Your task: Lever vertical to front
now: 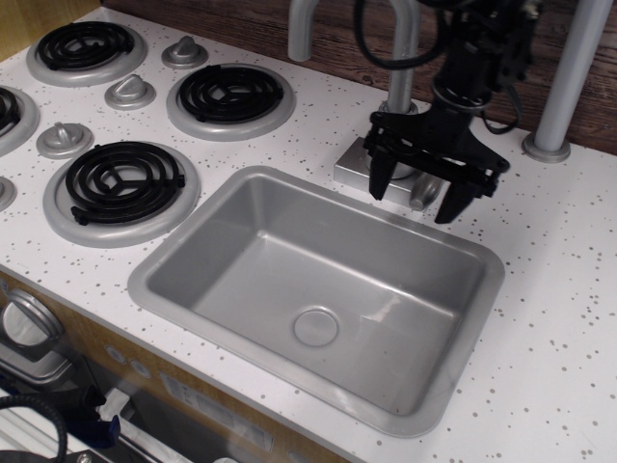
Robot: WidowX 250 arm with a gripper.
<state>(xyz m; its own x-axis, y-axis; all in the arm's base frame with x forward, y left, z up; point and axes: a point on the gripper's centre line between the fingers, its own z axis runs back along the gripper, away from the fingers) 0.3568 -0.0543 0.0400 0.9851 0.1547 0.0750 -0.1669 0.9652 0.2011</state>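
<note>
One camera, high at the front, looks down and back across the sink toward the wooden wall.

No readable text, label, brand, number or sign appears anywhere on the counter, stove, sink, faucet or robot arm.
</note>
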